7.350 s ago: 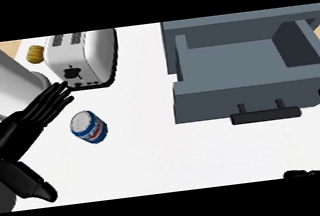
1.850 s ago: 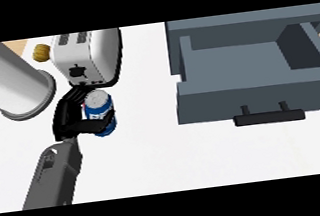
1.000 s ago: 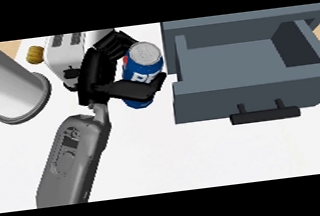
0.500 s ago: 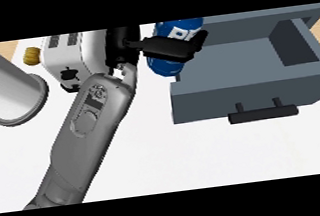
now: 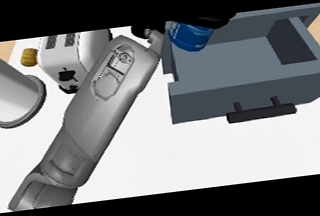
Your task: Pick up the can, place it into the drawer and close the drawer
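The can's [image 5: 190, 35] top and the robot hand [image 5: 155, 29] are cut off.

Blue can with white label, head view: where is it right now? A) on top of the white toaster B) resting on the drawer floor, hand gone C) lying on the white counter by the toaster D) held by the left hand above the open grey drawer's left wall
D: the blue can with white label is gripped by the black left hand above the left wall of the open grey drawer.
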{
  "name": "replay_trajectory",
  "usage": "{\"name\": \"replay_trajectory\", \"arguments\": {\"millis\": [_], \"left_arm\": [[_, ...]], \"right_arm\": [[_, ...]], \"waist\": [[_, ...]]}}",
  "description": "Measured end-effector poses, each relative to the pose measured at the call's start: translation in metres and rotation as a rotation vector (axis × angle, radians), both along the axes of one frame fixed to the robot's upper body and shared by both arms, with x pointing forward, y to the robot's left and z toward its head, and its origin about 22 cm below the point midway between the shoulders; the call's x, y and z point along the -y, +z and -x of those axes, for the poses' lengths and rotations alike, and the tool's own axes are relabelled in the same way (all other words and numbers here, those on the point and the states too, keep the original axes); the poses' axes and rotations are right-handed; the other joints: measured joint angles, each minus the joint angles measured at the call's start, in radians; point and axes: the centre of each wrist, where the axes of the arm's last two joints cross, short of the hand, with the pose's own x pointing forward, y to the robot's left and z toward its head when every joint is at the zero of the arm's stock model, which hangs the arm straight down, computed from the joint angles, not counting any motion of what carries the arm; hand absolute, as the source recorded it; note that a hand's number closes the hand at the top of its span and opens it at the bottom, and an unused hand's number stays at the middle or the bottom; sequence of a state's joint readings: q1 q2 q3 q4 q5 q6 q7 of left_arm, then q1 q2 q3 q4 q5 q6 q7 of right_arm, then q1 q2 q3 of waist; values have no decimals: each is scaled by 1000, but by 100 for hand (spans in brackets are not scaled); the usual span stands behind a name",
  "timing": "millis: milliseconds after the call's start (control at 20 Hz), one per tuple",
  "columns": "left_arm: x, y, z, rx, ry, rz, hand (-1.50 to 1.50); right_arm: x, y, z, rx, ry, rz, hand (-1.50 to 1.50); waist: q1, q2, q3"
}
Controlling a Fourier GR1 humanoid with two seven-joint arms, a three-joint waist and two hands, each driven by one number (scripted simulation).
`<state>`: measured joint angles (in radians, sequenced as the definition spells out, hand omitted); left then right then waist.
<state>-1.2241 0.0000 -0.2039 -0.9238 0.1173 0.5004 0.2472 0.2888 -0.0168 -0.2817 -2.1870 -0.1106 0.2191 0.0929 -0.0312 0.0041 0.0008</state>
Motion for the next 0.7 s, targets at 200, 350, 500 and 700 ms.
{"name": "replay_trajectory", "arguments": {"millis": [200,350,500,700], "left_arm": [[14,8,-7,-10,6,-20,150],[20,13,-12,-17,11,-33,150],[26,15,-17,-16,16,-54,150],[33,17,-19,-19,22,-81,150]], "right_arm": [[-3,7,-9,6,7,-1,-150],[-5,5,-9,10,13,-3,-150],[-2,6,-9,9,16,-1,-150],[-4,8,-12,6,27,5,-150]], "waist": [[-7,3,0],[-11,4,0],[-18,5,1],[-27,7,1]]}}
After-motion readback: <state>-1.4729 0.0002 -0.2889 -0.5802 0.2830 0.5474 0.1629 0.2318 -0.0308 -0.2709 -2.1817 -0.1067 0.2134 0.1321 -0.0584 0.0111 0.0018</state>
